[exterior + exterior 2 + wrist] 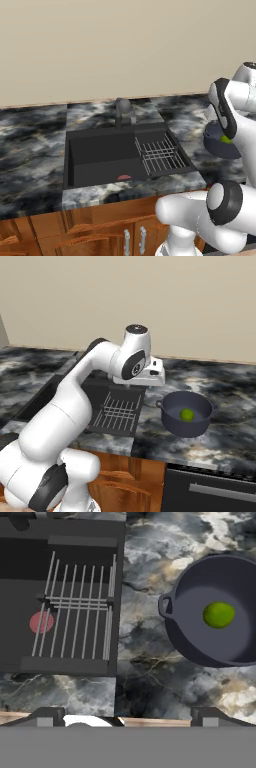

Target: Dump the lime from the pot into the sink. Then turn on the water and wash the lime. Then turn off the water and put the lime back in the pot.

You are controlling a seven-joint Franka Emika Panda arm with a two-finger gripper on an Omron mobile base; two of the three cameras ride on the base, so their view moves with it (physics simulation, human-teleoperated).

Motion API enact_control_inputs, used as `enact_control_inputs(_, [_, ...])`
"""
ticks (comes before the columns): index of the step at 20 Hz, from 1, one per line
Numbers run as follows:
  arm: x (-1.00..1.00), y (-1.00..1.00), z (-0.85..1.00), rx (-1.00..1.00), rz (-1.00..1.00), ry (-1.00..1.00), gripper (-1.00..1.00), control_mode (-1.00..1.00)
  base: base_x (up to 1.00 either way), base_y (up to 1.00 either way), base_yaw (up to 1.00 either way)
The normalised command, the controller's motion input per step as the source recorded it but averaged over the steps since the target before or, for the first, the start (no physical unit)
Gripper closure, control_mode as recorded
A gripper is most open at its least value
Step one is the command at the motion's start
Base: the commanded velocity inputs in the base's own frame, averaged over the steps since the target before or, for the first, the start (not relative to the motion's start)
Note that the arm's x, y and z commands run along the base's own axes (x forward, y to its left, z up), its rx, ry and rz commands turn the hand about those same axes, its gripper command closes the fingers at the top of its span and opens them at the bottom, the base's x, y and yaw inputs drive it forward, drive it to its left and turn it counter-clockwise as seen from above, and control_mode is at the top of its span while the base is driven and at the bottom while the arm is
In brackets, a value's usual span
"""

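The lime (187, 414) (219, 614) lies inside the dark blue-grey pot (185, 431) (175, 634), which stands upright on the marble counter to the right of the sink. In the left base view my arm hides most of the pot (214, 147), and a sliver of the lime (226, 140) shows. The black sink (100, 150) (20, 572) holds a grey wire rack (161, 154) (117, 411) (75, 607) on its right side. Its faucet (122, 107) stands at the back rim. My gripper (130, 716) hangs open and empty above the counter strip between sink and pot.
A flat pink-red patch (124, 177) (41, 622) lies on the sink floor. Wooden cabinet doors (100, 235) run below the counter, with a dark appliance front (210, 488) under the pot. A beige wall (100, 50) backs the counter.
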Motion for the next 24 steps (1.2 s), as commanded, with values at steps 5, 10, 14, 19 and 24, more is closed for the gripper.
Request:
enact_control_inputs(5, [0.10, -0.14, -0.32, -0.04, 0.00, 0.02, -1.00, -1.00, 0.00, 0.00, 0.00])
enact_control_inputs(10, [0.20, -0.03, -0.30, -0.05, 0.00, 0.02, -1.00, -1.00, 0.00, 0.00, 0.00])
enact_control_inputs(14, [0.28, 0.00, -0.35, -0.06, 0.00, 0.00, -1.00, -1.00, 0.00, 0.00, 0.00])
enact_control_inputs(19, [0.26, -0.02, -0.33, -0.03, 0.00, 0.00, -1.00, -1.00, 0.00, 0.00, 0.00])
enact_control_inputs(24, [0.21, -0.05, -0.29, -0.03, 0.00, -0.02, -1.00, -1.00, 0.00, 0.00, 0.00])
